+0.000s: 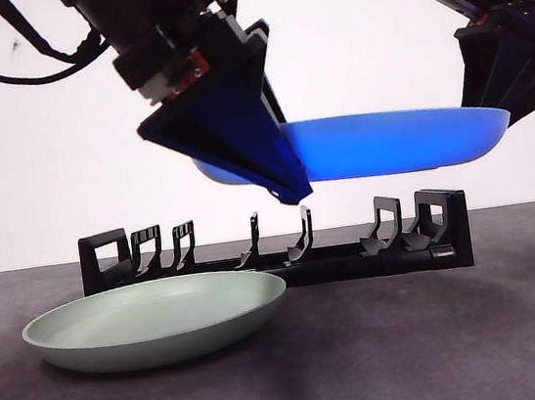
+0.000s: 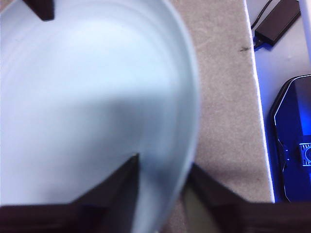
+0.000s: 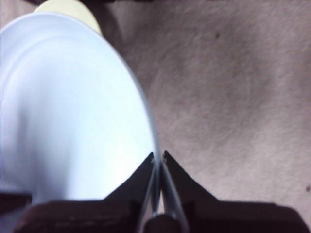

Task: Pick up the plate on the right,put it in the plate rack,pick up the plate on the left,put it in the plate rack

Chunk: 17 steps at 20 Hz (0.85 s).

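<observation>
Your two arms come in from above in the front view, one big and dark at centre-left, the other at the top right corner, and both meet the blue plate (image 1: 388, 142), which hangs level in the air above the plate rack (image 1: 275, 253).

Your right pincer (image 3: 159, 158) is clenched on that plate's rim: its jaws pinch the thin edge with almost no gap between them. In the front view the arm at the top right matches this grip on the plate's right edge.

Your left pincer (image 2: 163, 170) straddles the opposite rim, one jaw inside the plate's bowl and one outside. The jaws stand somewhat apart, and you cannot tell whether they press on the rim or only bracket it.

The rack sits on the dark surface (image 1: 443, 335) directly below the raised plate, its upright dividers free, with open air between plate and rack. The pale green plate (image 1: 155, 320) lies flat on the surface just in front of the rack's left half, overlapping it in the front view. The surface to the right of it is open. In the left wrist view the surface's edge (image 2: 255, 97) runs near the plate.
</observation>
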### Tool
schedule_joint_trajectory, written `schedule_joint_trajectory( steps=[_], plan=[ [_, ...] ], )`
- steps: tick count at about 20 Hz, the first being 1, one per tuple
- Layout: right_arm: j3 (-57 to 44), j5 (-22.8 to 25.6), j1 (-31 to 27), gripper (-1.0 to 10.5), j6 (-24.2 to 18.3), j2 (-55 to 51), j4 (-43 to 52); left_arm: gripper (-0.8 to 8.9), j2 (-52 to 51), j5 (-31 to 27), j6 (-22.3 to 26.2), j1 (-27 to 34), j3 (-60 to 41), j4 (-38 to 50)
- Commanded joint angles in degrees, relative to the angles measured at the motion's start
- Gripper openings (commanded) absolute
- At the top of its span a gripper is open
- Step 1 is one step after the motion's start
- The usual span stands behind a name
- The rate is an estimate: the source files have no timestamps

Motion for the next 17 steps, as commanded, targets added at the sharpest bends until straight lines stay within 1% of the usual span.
schedule_joint_trajectory(
  steps=[1, 6, 7, 8, 10, 11, 12, 14, 16, 17],
  plan=[
    [0.26, -0.68, -0.28, -0.2, 0.44, 0.26, 0.61, -0.09, 0.15, 0.04, 0.44, -0.31, -0.09, 0.26],
    [0.37, -0.7, -0.28, -0.1, 0.46, 0.26, 5.05, -0.1, 0.15, 0.04, 0.39, -2.25, -0.09, 0.31],
    [0.57, -0.68, -0.28, 0.4, 0.46, 0.26, 6.03, -0.09, 0.15, 0.04, 0.35, -2.49, -0.09, 0.28],
    [1.07, -0.68, -0.28, 1.3, 0.46, 0.26, 6.97, -0.09, 0.15, 0.04, 0.11, -2.58, -0.09, 0.37],
    [2.97, -0.68, -0.28, 4.0, 0.48, 0.13, 9.46, -0.09, 0.15, -0.09, -0.11, -2.45, -0.09, 0.57],
    [4.0, -0.7, -0.28, 4.7, 0.48, -0.15, 10.49, -0.09, 0.15, -0.13, -0.35, -2.1, -0.09, 0.76],
    [5.42, -0.7, -0.28, 5.0, 0.83, -0.61, 11.54, -0.09, 0.15, -0.13, -1.27, -1.51, -0.09, 1.25],
    [7.61, -0.66, -0.28, 5.0, 1.36, -2.47, 14.6, -0.09, 0.15, -0.11, -2.56, 0.11, -0.09, 3.1],
    [8.09, -0.35, -0.33, 5.0, 3.1, -5.44, 20.26, -0.09, 0.15, -0.07, -5.7, 2.91, -0.09, 7.19],
    [8.09, 0.98, -0.42, 5.0, 4.22, -7.08, 22.49, -0.09, 0.15, 0.02, -8.22, 4.85, -0.07, 9.81]
  ],
)
